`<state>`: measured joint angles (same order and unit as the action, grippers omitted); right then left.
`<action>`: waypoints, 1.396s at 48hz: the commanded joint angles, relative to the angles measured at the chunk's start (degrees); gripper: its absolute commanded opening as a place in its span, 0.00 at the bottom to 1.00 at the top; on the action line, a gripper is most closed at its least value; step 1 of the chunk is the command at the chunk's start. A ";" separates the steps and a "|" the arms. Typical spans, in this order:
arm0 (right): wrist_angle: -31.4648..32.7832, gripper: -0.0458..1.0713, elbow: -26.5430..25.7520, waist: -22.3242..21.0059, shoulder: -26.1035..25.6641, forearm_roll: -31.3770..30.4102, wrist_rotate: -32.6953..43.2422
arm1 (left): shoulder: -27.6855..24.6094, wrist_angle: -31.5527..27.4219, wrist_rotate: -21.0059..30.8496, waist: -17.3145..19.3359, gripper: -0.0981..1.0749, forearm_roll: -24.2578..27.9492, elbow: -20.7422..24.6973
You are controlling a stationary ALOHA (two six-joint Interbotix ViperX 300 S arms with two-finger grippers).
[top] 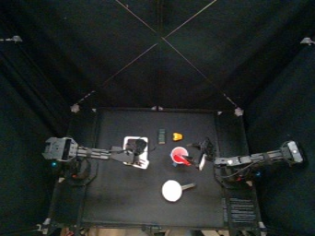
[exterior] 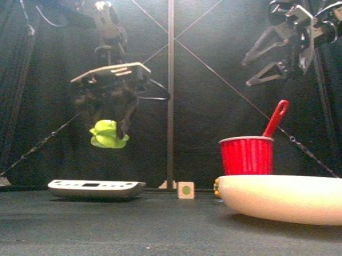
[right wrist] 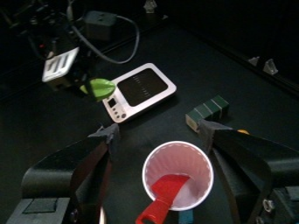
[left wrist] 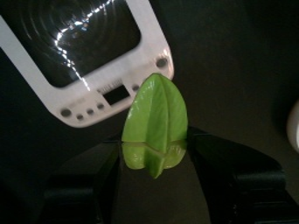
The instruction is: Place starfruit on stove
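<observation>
Left gripper point(left wrist: 158, 162) — holds starfruit point(left wrist: 156, 127) above stove point(left wrist: 87, 52).

Left wrist view. Glossy yellow-green ridged plastic starfruit point(left wrist: 155, 122) sits between the two black jaws of the left gripper point(left wrist: 156, 166), clamped at its lower end, pointed tip directed away from the camera. Beyond it, on the black table surface point(left wrist: 239, 61), lies the white rounded-corner rectangular toy stove point(left wrist: 82, 61): dark glossy top panel with concentric ring marks and glare, a row of small knobs along its near edge. Starfruit tip overlaps the stove's near edge in this view. A pale curved edge point(left wrist: 293, 131) shows at the frame's side; identity unclear.
</observation>
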<state>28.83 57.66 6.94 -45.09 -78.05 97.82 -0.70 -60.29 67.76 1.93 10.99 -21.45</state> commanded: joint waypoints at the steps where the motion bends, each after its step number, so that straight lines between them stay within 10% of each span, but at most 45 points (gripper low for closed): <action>1: 0.00 0.95 -0.62 0.00 0.00 -0.18 -0.09 | 0.00 1.58 0.00 3.25 0.73 2.72 -0.18; 25: 0.00 0.95 -0.53 -0.09 0.00 -0.18 -0.09 | -2.20 21.53 2.37 11.43 0.73 3.69 -6.50; 67: 0.00 0.95 -0.44 -0.09 -0.09 -0.26 -0.09 | -0.70 29.36 6.15 12.48 0.91 2.11 -10.99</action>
<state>28.83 57.66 6.94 -45.09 -78.13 97.82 -3.08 -31.29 73.65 14.06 13.45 -32.78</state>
